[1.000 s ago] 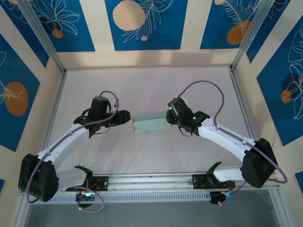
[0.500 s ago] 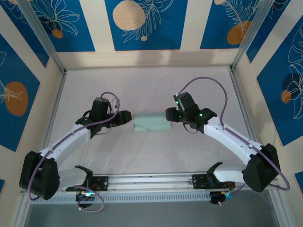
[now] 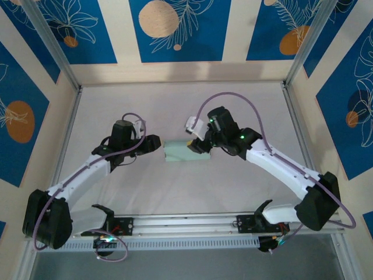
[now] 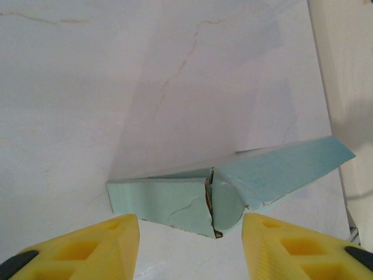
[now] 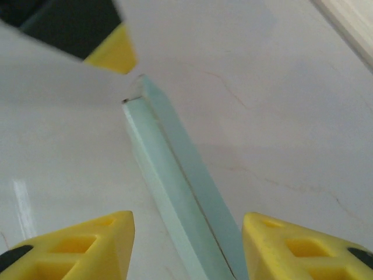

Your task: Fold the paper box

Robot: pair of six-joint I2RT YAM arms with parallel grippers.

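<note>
From above, the paper box (image 3: 182, 154) lies mid-table (image 3: 175, 105) with its long axis running left to right. The left claw (image 3: 157, 144) sits just beside its left end, and the right claw (image 3: 197, 144) hangs over its right half, the nearer of the two.

At the left wrist, the left claw (image 4: 187, 227) is released, jaws apart and empty. The box (image 4: 169, 198) shows its end straight ahead: pale green card, with the tucked flap (image 4: 224, 204) creased and slightly gaping.

At the right wrist, the right claw (image 5: 186, 224) is also released. It straddles the box (image 5: 169, 169), which runs lengthwise away between the jaws.

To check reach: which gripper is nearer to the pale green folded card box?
Right. The right gripper hangs over the box, fingers astride it; the left gripper sits just off its left end.
</note>
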